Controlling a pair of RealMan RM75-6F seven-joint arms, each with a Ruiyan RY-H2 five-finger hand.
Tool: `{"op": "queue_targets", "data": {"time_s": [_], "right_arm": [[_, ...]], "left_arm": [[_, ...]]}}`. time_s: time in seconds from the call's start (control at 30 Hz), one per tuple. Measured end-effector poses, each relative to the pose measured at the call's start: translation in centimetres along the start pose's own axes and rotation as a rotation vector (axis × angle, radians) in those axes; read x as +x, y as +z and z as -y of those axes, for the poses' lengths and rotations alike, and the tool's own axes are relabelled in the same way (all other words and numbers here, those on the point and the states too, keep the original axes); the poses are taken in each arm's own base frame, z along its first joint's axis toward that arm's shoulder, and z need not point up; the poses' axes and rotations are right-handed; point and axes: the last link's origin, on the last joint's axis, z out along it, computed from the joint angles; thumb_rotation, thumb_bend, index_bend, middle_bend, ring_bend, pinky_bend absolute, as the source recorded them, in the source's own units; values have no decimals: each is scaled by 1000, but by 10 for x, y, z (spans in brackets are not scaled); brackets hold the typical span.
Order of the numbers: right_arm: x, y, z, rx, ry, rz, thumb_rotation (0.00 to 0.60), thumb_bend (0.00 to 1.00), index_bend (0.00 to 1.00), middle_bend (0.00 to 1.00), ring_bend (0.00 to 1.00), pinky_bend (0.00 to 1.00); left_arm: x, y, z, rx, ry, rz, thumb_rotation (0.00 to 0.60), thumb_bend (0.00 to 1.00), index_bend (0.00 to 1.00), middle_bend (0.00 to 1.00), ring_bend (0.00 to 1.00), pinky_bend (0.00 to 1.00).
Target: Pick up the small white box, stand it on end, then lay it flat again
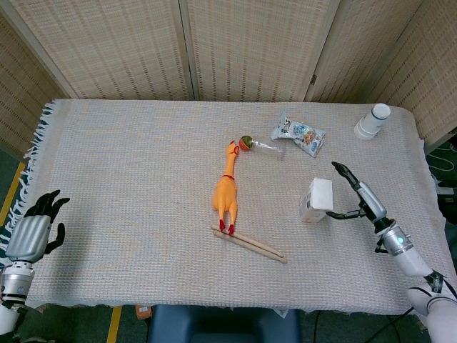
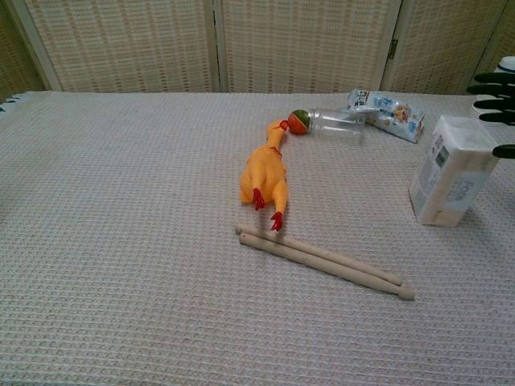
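1. Small white box (image 1: 317, 199): right-hand side of the cloth-covered desk (image 1: 128, 179), leaning over toward the right hand, neither upright nor flat
2. Handling, judged: light and fairly stiff, smooth printed faces likely a little slippery; tips easily
3. Where to hold: across the two broad faces, near mid-height
4. Right hand (image 1: 355, 196): fingers spread, holding nothing; one fingertip is at the box's side, contact uncertain
5. Left hand (image 1: 32, 232): at the near left edge, fingers loosely curled, holding nothing
6. Also present: rubber chicken (image 1: 226, 191), two wooden sticks (image 1: 250, 244), well apart from the box
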Motion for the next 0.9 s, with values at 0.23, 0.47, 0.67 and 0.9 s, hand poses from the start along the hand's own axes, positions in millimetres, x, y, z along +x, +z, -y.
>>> {"op": "queue_targets", "data": {"time_s": [0.23, 0.47, 0.67, 0.9], "right_arm": [[-1, -12, 34, 71, -235, -47, 600, 44, 0, 0, 0, 0], [-27, -14, 86, 34, -579, -40, 600, 157, 0, 0, 0, 0], [-41, -5, 130, -98, -874, 27, 600, 170, 0, 0, 0, 0], [-51, 9, 163, -314, -955, 85, 600, 171, 0, 0, 0, 0]], "left_arm": [[3, -1, -3, -16, 0, -14, 600, 627, 164, 0, 0, 205], [4, -2, -3, -17, 2, -23, 600, 628, 164, 0, 0, 204], [6, -1, 0, -11, -7, -45, 600, 627, 164, 0, 0, 200], [10, 0, 5, -20, -26, -65, 600, 627, 164, 0, 0, 193]]}}
